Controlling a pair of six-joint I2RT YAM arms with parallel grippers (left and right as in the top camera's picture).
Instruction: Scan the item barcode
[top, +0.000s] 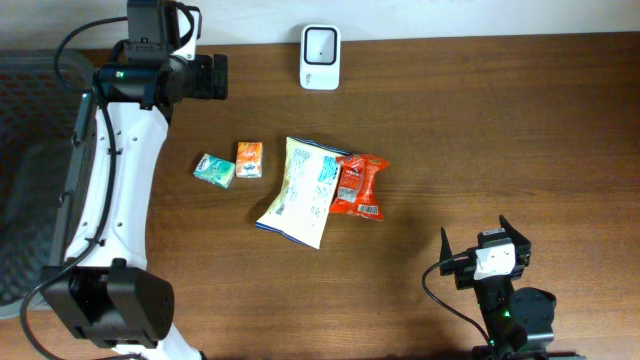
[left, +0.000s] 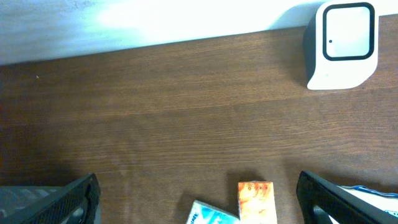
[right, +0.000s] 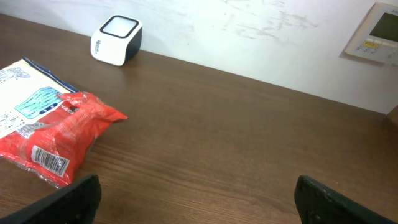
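Note:
Four items lie mid-table: a teal packet (top: 214, 170), an orange box (top: 249, 160), a white and yellow snack bag (top: 298, 190) and a red packet (top: 358, 186) resting on the bag's right edge. The red packet (right: 59, 134) shows a barcode (right: 50, 160) on its near end. The white barcode scanner (top: 320, 57) stands at the table's far edge. My left gripper (top: 224, 77) hangs open left of the scanner (left: 341, 46), above the orange box (left: 255, 200) and teal packet (left: 211, 215). My right gripper (top: 475, 232) is open and empty at the front right, apart from the red packet.
A white wall runs behind the table's far edge, with a wall panel (right: 375, 31) at the upper right in the right wrist view. Bare brown wood (top: 500, 120) lies between the items and the right gripper (right: 198, 183).

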